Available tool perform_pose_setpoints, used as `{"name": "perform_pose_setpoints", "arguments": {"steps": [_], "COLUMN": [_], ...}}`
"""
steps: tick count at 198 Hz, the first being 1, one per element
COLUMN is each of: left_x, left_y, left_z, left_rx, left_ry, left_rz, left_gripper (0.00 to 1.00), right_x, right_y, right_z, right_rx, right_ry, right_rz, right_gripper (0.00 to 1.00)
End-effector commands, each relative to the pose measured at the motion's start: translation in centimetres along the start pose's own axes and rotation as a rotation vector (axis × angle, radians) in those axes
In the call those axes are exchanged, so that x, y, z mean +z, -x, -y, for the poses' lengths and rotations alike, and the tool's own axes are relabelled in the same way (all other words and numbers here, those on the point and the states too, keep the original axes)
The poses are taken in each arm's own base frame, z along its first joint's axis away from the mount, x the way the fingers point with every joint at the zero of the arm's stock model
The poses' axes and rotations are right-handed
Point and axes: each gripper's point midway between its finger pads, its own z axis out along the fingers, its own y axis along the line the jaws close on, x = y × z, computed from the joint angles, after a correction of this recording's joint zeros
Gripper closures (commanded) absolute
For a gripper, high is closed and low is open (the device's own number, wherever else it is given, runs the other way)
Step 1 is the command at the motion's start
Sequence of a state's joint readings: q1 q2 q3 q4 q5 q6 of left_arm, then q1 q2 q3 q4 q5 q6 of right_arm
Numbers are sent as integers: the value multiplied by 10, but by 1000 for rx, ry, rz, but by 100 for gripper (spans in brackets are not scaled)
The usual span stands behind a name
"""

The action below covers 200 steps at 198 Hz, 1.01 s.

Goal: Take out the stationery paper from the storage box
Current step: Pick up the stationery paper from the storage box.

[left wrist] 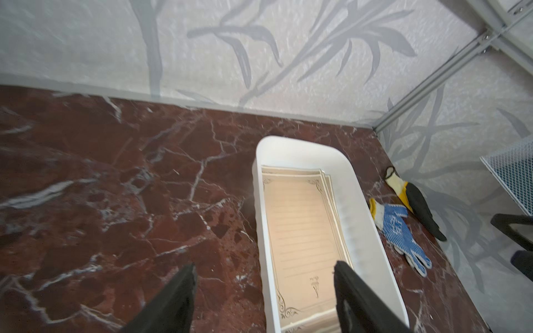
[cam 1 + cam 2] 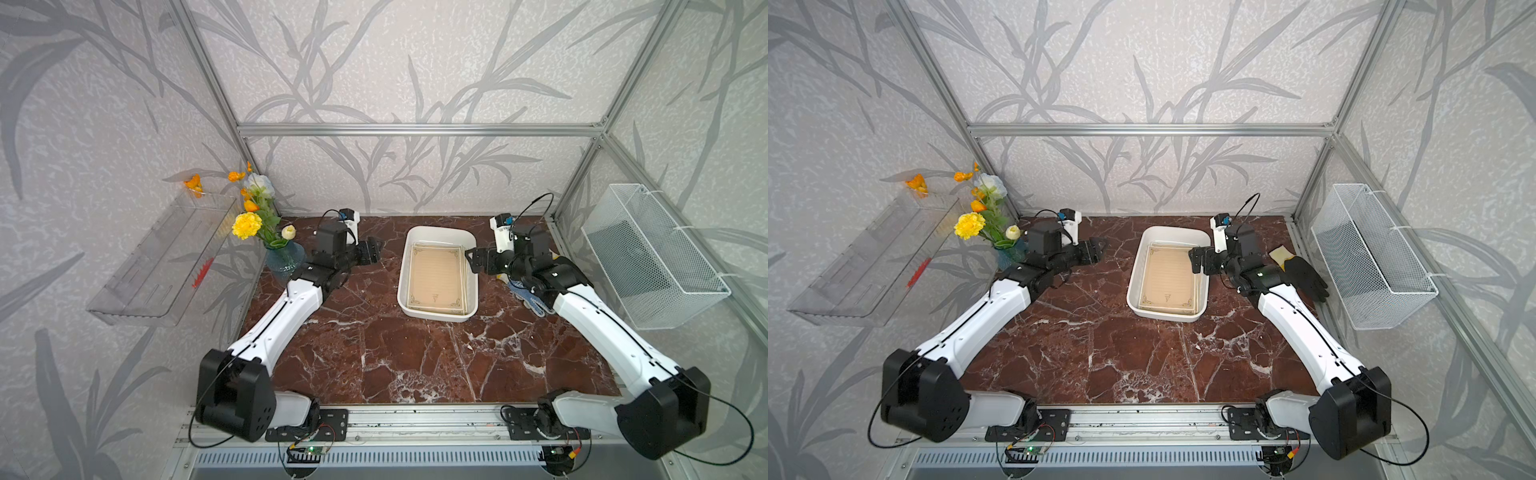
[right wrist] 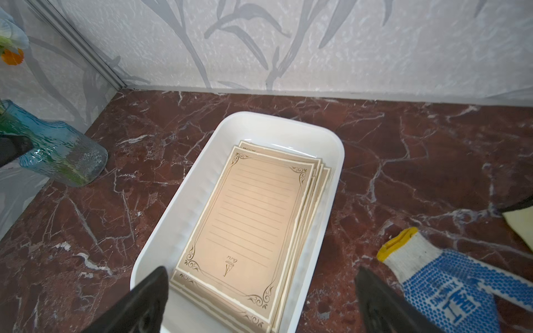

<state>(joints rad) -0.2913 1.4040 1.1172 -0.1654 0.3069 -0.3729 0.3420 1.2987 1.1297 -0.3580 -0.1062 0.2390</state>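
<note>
We're at the approach step, left tool [image 2: 374, 249] and right tool [image 2: 471, 261] spread empty, flanking the storage box [image 2: 441, 232]; the stationery paper [image 2: 436, 276] between them likely needs pinching next.

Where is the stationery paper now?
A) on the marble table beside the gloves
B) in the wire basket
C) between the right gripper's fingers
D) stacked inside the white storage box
D: the stationery paper lies as a slightly fanned stack within the walls of the storage box.

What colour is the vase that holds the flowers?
Translucent blue, textured glass. The vase shows best in the right wrist view.
</note>
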Motion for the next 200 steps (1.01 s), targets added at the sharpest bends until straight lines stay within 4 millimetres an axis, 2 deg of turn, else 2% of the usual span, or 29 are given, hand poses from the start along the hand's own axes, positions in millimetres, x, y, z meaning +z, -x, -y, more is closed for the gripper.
{"name": "perform_pose_setpoints", "arguments": {"steps": [1, 33, 74, 117, 160, 164, 200], "left_x": [6, 24, 52, 77, 96, 98, 110], "left_y": [-29, -33, -47, -62, -73, -75, -82], "left_z": [14, 14, 17, 19, 16, 16, 17], "left_rx": [-35, -50, -76, -76, -73, -74, -102], "left_ry": [-42, -41, -53, -57, -39, -39, -52], "left_rz": [-166, -205, -281, -354, -396, -402, -434], "left_gripper": [27, 28, 30, 43, 45, 46, 48], "right_x": [6, 24, 41, 62, 86, 94, 118], "right_y": [-17, -28, -42, -46, -53, -60, -75], "right_z": [-8, -7, -6, -5, 6, 9, 18], "right_rx": [69, 102, 116, 111, 128, 131, 125], "right_ry": [29, 22, 5, -3, -60, -74, -109], "right_rz": [-101, -176, -259, -326, -369, -396, -458], "right_gripper": [7, 21, 23, 35, 35, 35, 34]}}
